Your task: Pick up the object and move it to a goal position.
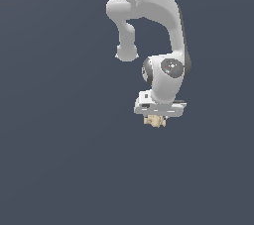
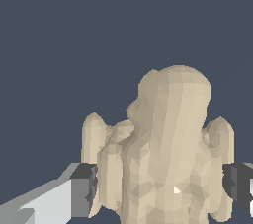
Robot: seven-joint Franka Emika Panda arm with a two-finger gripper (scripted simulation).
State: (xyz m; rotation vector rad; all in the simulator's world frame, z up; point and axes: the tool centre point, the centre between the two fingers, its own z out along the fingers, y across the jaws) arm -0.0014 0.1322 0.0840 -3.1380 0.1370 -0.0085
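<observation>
The object (image 1: 155, 121) is a small beige lumpy toy with short side stubs. In the exterior view it shows just under the white hand of the arm, mostly covered by it. The wrist view shows the object (image 2: 168, 154) close up, filling the space between the two dark pads (image 2: 83, 188). Both pads press against its sides, so my gripper (image 2: 160, 186) is shut on it. In the exterior view the gripper (image 1: 158, 119) points straight down and its fingers are hidden behind the hand and the object.
Only a plain dark blue-grey ground (image 1: 59, 159) surrounds the arm in both views. The white arm's links (image 1: 149, 1) rise above the hand to the frame's upper edge.
</observation>
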